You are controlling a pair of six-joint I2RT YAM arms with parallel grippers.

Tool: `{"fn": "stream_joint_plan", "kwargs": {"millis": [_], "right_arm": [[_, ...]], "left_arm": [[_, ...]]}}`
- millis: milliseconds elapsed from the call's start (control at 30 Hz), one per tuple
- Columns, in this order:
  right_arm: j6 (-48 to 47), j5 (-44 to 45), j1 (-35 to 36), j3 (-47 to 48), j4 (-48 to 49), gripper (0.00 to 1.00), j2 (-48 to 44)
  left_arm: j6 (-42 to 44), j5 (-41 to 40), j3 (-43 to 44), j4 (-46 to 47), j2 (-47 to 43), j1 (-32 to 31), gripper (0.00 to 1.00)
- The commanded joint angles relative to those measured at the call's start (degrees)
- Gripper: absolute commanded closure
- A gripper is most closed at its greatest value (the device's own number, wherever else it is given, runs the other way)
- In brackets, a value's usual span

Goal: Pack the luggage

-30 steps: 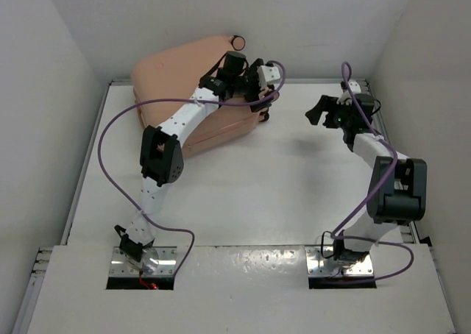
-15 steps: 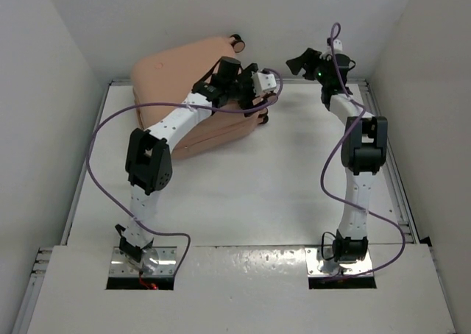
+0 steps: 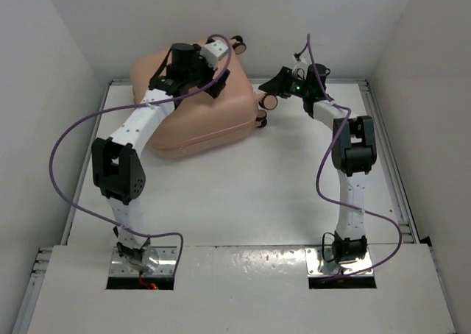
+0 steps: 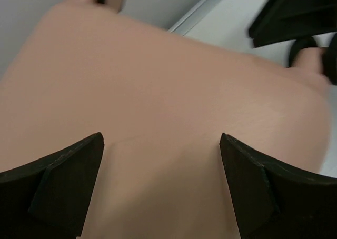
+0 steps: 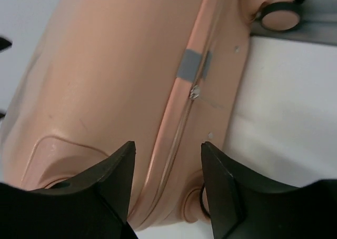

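Observation:
The luggage (image 3: 213,121) is a salmon-pink hard-shell suitcase lying shut at the back left of the table, with its dark wheels (image 3: 238,44) toward the right. My left gripper (image 3: 188,76) hovers over its top shell. In the left wrist view the left gripper (image 4: 161,144) is open wide, with only smooth pink shell (image 4: 168,91) between the fingers. My right gripper (image 3: 271,90) is at the suitcase's wheel end. In the right wrist view the right gripper (image 5: 167,155) is open, its jaws framing the zipper seam (image 5: 181,118) below a grey tab (image 5: 192,65), holding nothing.
The white table (image 3: 243,187) has raised rails at its sides, and grey walls stand close behind and beside it. Purple cables loop off both arms. A suitcase wheel (image 5: 281,15) sits by the back rail, and another wheel (image 5: 202,202) is near the right fingertip.
The left gripper has moved left and back from the wheel end to over the suitcase's top. The right arm has swung left to the suitcase's wheel end, and its jaws have narrowed.

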Motion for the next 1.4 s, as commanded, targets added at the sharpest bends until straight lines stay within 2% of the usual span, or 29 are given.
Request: {"fn": "stream_joint_plan", "kwargs": {"millis": [0,100,267,300,400,467,500,533,567,600,633,700,733,767,800,833,867,900,933,967,1000,1033,1067,1100,1167,1233,1267,1333,1367], "right_arm": [[-6.64,-8.01,3.0,-1.76,-5.95,0.48,-6.4],[-7.96,-11.44,3.53,-4.3,-4.83,0.55,-8.42],[-10.06,-19.6,4.32,-11.77,-2.7,0.58,-15.19],[-10.5,-23.71,4.85,-13.44,-3.41,0.59,-17.89],[-14.52,-28.12,6.69,-18.44,-5.69,0.61,-20.9],[-17.87,-29.37,8.61,-21.18,-10.41,0.61,-25.82],[-25.02,-30.77,9.33,-22.84,-12.53,0.61,-27.92],[-28.4,-31.22,10.12,-22.77,-15.08,0.61,-29.07],[-32.44,-31.66,12.74,-22.42,-28.15,0.61,-31.69],[-47.01,-30.27,13.63,-22.07,-34.29,0.61,-32.33],[-48.55,-29.04,14.6,-19.98,-40.35,0.61,-32.86],[-53.62,-29.55,15.83,-18.56,-41.46,0.61,-32.95],[-56.88,-29.81,16.36,-16.03,-47.04,0.61,-32.6],[-66.31,-29.47,17.85,-12.0,-56.49,0.61,-31.64],[-71.1,-29.11,18.56,-9.96,-64.85,0.61,-31.46],[-79.85,-27.2,19.52,-7.24,-67.46,0.61,-31.02],[-80.81,-26.39,19.88,-6.69,-68.7,0.61,-31.19],[-80.04,-25.52,19.79,-7.21,-62.36,0.59,-32.15],[-70.89,-22.11,19.71,-8.6,-55.51,0.56,-34.42],[-57.92,-17.47,19.18,-17.41,-48.05,0.52,-35.83],[-48.22,-9.85,16.74,-24.46,-23.0,0.42,-39.16],[-48.12,-9.78,16.02,-24.53,-18.05,0.37,-39.45],[-50.65,-3.16,15.41,-23.66,-16.18,0.34,-39.37],[-55.81,-1.44,14.01,-21.99,-20.16,0.29,-36.67],[-56.48,4.59,11.2,-11.83,-23.1,0.28,-33.75],[-56.21,7.18,8.13,-4.16,-27.37,0.28,-27.35],[-55.95,8.49,7.32,3.17,-28.63,0.28,-24.02],[-55.42,7.99,5.22,8.06,-34.74,0.28,-18.49],[-56.46,6.59,4.77,13.74,-36.36,0.28,-17.14]], "left_arm": [[-3.73,-5.76,-3.42,2.23,-6.32,0.88,0.04],[-3.73,-8.66,-8.61,3.28,-10.71,1.4,0.04],[-3.73,-13.32,-16.52,3.82,-17.66,3.5,0.04],[-4.77,-14.81,-19.14,4.6,-19.93,4.99,0.04],[-8.9,-17.54,-22.93,5.4,-22.93,8.25,0.01],[-14.61,-18.34,-23.56,4.44,-25.56,12.64,0.01],[-18.28,-18.34,-25.04,3.74,-26.45,16.31,0.01],[-19.88,-17.82,-25.66,2.95,-27.41,18.17,0.01],[-21.29,-15.81,-26.19,2.94,-28.29,20.19,0.01],[-22.35,-14.4,-26.81,2.33,-29.96,22.21,0.01],[-23.84,-12.82,-27.68,1.54,-30.67,24.06,0.01],[-24.99,-9.21,-28.47,1.01,-31.99,29.07,0.01],[-25.52,-7.72,-29.0,1.0,-33.04,30.65,0.01],[-26.22,-5.01,-29.53,1.0,-33.05,33.54,0.01],[-26.23,-3.59,-30.23,0.48,-33.83,34.88,0.01],[-26.23,-2.36,-30.24,0.48,-33.84,36.19,0.01],[-26.75,-1.13,-30.85,-0.05,-34.36,38.73,0.01],[-26.76,1.76,-31.64,-0.05,-35.15,40.06,0.01],[-26.76,3.61,-32.17,-0.05,-35.16,41.29,0.01],[-25.45,4.94,-32.17,-0.05,-35.68,42.87,0.01],[-24.57,6.08,-32.7,-0.83,-35.69,43.5,0.01],[-24.56,7.05,-32.7,-0.84,-36.3,44.11,0.01],[-24.04,8.28,-32.7,-1.45,-36.3,44.73,0.01],[-22.64,9.16,-33.22,-2.33,-36.3,45.34,0.01],[-21.67,9.7,-33.23,-3.12,-37.44,45.35,0.01],[-19.56,11.71,-33.93,-3.13,-37.97,45.35,0.01],[-18.85,11.72,-34.45,-3.13,-38.84,45.35,0.01],[-16.04,11.72,-35.07,-3.13,-39.38,43.78,0.01],[-15.16,11.2,-35.07,-3.13,-39.99,43.16,0.01]]}}
